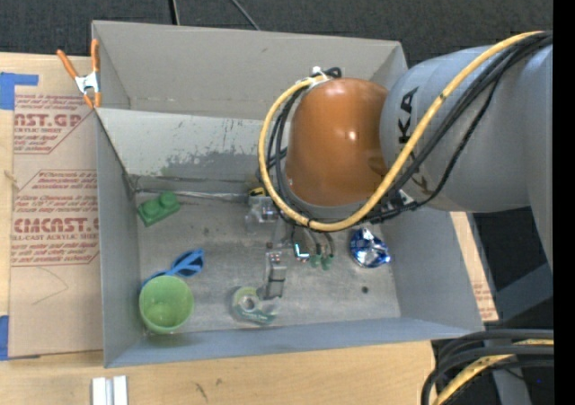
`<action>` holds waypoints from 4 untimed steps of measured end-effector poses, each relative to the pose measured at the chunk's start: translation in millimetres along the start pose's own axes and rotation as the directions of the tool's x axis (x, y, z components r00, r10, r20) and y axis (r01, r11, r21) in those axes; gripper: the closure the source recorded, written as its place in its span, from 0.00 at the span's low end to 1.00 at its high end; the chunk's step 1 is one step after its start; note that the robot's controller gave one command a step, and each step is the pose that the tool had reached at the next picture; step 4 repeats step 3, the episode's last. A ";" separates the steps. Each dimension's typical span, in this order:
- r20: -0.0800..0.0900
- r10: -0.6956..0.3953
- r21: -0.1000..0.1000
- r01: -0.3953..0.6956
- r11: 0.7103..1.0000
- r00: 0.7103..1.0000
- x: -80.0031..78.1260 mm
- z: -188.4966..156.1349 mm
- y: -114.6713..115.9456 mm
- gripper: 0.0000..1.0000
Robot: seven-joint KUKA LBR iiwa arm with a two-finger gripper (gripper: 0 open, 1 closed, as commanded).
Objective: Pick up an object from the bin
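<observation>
My gripper (pixel 269 291) reaches down near the bin's front middle, below the orange wrist cover. One metal finger (pixel 273 276) points down onto a small pale clear-greenish ring-shaped thing (pixel 251 305) on the bin floor. A crumpled blue and silver object (pixel 368 249) lies to the right of the gripper, partly under the arm. A small blue piece (pixel 186 261) lies to the left.
A green cup (pixel 165 303) stands at the front left corner. A green block (pixel 158 208) lies by the left wall further back. The arm and its orange cover hang over the bin's right half, hiding part of the floor.
</observation>
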State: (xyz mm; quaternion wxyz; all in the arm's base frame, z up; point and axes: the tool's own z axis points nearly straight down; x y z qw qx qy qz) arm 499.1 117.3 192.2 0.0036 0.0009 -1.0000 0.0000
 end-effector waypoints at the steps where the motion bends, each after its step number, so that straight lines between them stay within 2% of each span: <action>1: 0.004 -0.270 0.000 0.270 0.963 0.963 -35.5 125.3 76.7 0.00; 2: 0.007 -0.267 0.000 0.267 0.964 0.964 -36.8 122.2 75.5 1.00; 3: 0.019 -0.290 0.002 0.290 0.957 0.957 -36.5 -65.7 63.8 1.00; 4: 0.019 -0.290 0.002 0.290 0.957 0.957 -36.5 -65.7 63.8 1.00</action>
